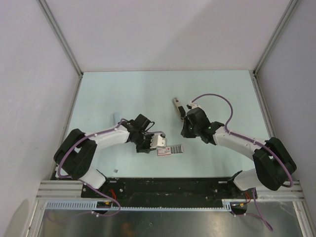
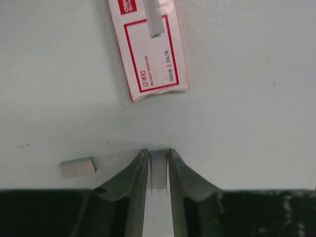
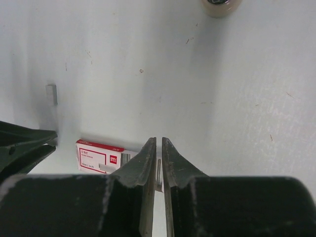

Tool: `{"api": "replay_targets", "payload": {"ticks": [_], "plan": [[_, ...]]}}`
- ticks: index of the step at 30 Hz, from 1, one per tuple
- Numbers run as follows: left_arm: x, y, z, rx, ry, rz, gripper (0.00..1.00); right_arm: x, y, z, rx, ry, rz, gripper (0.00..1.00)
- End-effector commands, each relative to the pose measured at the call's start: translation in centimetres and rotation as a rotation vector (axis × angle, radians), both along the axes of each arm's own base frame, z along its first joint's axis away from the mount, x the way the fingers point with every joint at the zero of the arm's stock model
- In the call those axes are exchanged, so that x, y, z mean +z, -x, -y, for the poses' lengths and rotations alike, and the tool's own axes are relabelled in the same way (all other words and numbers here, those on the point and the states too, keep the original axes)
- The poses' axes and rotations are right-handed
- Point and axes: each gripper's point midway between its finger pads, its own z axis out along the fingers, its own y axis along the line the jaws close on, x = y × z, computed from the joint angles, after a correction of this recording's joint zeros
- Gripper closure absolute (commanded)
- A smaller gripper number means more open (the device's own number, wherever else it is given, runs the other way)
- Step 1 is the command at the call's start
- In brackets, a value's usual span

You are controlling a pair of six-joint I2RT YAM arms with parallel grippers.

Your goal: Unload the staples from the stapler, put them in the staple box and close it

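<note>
The stapler [image 1: 177,105] lies on the bench [image 1: 123,89] a little right of its middle, well in from every edge. It slants toward the far edge, and the head of the right arm is just beside its near end; whether they touch I cannot tell.

Of the staples [image 2: 158,172], one short silvery strip sits between the fingertips of the left claw [image 2: 158,154]. That claw is closed on it, a finger against each side, toward the middle of the near edge. A second strip [image 2: 77,167] lies loose on the bench just beside that claw, apart from it.

Beyond the fingertips lies a flat red-and-white box [image 2: 148,59] with a grey strip [image 2: 154,19] resting on it. A small grey bit [image 1: 115,171] lies close to the near edge by the left arm's base.

The right claw [image 3: 159,148] has its fingers drawn almost together, with only a thin slit between them. Whether anything is pinched there I cannot tell.
</note>
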Motion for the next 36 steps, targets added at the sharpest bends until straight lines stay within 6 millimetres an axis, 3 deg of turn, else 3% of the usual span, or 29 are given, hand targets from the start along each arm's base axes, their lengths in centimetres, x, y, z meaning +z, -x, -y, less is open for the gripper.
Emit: {"api": "replay_targets", "payload": {"ticks": [1, 7, 12, 21, 30, 36], "plan": [[-1.3, 1.5, -1.3, -0.005, -0.069, -0.027, 0.75, 1.4, -0.4, 0.0, 0.001, -0.025, 0.050, 0.87], [-0.9, 1.8, -1.7, 0.013, -0.068, -0.012, 0.81, 1.6, -0.4, 0.1, -0.002, -0.025, 0.054, 0.87], [-0.7, 1.8, -1.9, 0.032, -0.072, 0.000, 0.68, 1.7, -0.3, 0.1, -0.003, -0.029, 0.055, 0.87], [-0.7, 1.8, -2.1, 0.036, -0.076, 0.005, 0.66, 2.1, -0.2, 0.3, -0.009, -0.026, 0.061, 0.87], [-0.2, 2.4, -0.5, 0.013, -0.034, -0.016, 0.90, 2.3, -0.1, 0.1, -0.007, -0.035, 0.064, 0.89], [2.8, 1.5, 1.9, 0.058, 0.073, -0.014, 0.98, 3.1, -0.3, 0.0, -0.004, -0.059, 0.084, 0.88]]}}
